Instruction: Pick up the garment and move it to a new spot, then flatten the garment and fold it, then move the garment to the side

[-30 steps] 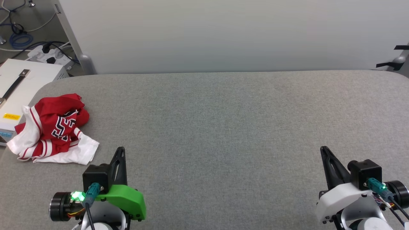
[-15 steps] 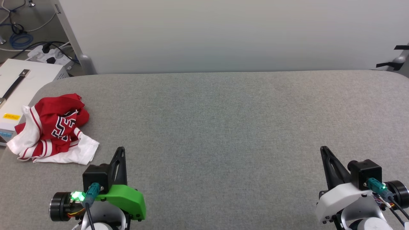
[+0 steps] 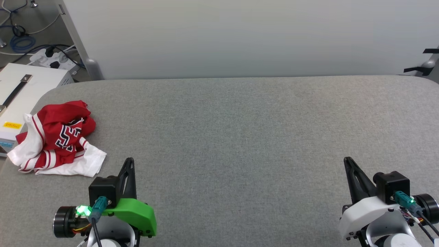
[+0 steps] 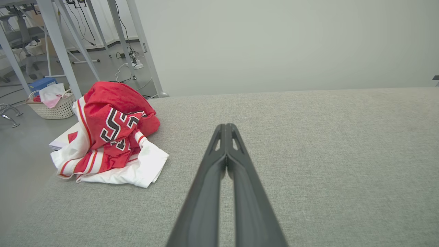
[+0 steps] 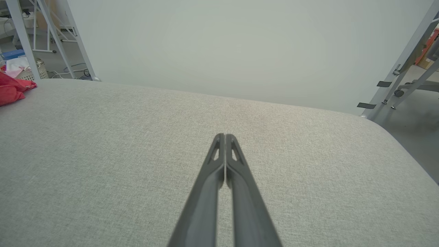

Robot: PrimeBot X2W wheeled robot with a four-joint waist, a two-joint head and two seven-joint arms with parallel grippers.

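The garment (image 3: 56, 137) is a crumpled heap. Its red body is bunched on top, white sleeves with red-white striped trim spill out below, and part of the black white-edged print shows on a fold. It lies at the left edge of the grey table (image 3: 240, 130), ahead and to the left of my left gripper (image 3: 129, 160), near it but not touching. My right gripper (image 3: 347, 160) is well apart from it across the table. Both pairs of fingers are pressed together, tip against tip.
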